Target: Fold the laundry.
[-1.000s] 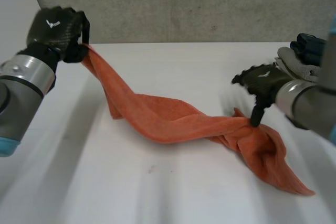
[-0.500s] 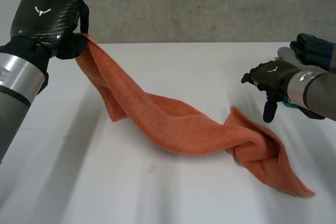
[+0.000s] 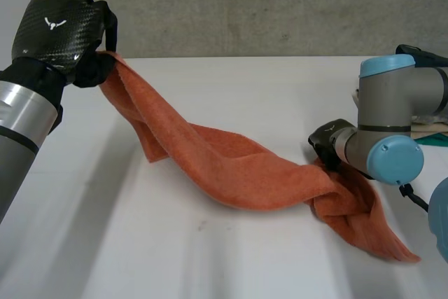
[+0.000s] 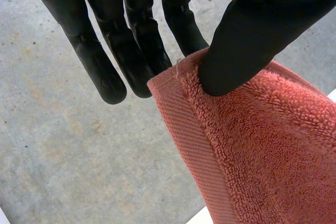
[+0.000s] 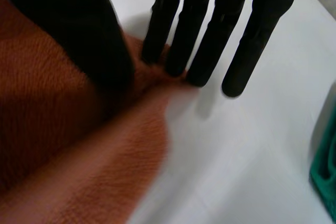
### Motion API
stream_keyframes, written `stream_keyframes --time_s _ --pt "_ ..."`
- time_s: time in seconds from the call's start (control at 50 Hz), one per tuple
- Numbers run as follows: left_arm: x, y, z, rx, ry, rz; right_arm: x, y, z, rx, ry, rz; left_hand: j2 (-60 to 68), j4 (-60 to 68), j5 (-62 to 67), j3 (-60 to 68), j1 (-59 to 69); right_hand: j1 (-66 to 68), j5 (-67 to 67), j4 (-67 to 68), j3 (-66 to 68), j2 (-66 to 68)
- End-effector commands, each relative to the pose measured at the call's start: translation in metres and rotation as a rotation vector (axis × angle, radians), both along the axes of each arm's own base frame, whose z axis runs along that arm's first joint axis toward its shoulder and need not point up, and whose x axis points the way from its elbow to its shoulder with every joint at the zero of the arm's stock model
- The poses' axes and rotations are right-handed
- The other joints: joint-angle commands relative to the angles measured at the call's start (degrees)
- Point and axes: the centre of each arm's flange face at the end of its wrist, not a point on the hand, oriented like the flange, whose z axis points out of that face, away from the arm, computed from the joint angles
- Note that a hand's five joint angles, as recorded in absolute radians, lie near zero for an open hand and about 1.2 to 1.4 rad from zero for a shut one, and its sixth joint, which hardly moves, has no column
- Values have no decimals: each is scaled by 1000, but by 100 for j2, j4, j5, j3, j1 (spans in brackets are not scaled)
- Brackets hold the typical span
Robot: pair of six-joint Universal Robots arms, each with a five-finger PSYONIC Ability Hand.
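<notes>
An orange towel lies stretched in a twisted band across the white table. My left hand is raised above the far left of the table, shut on one towel corner, which is pinched between the thumb and the fingers. From there the cloth hangs down to the table. My right hand is low at the bunched right end of the towel. Its thumb presses on the cloth and its fingers meet the cloth's edge, a ridge pinched between them.
My right arm's wrist hangs over the towel's right end. Dark and pale laundry lies at the far right edge, with something green beside my right hand. A grey wall stands behind the table.
My right hand, lifted off the towel half a second ago, has dropped onto its bunched right end and closed its thumb and fingers. The left hand has held its corner raised.
</notes>
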Motion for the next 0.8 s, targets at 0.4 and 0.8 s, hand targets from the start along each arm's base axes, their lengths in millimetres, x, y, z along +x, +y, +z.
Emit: stream_keyframes --time_s 0.4,0.8 --pt "18 -15 2 55 -17 72 -40 58 167 -186 1 122 1118 1098 1387 1154 1356 2557 1730 1672 1681 1700" --pt "-4 -145 -37 -10 -223 220 -13 -49 171 -576 -147 17 1118 1098 1387 1154 1356 2557 1730 1672 1681 1700"
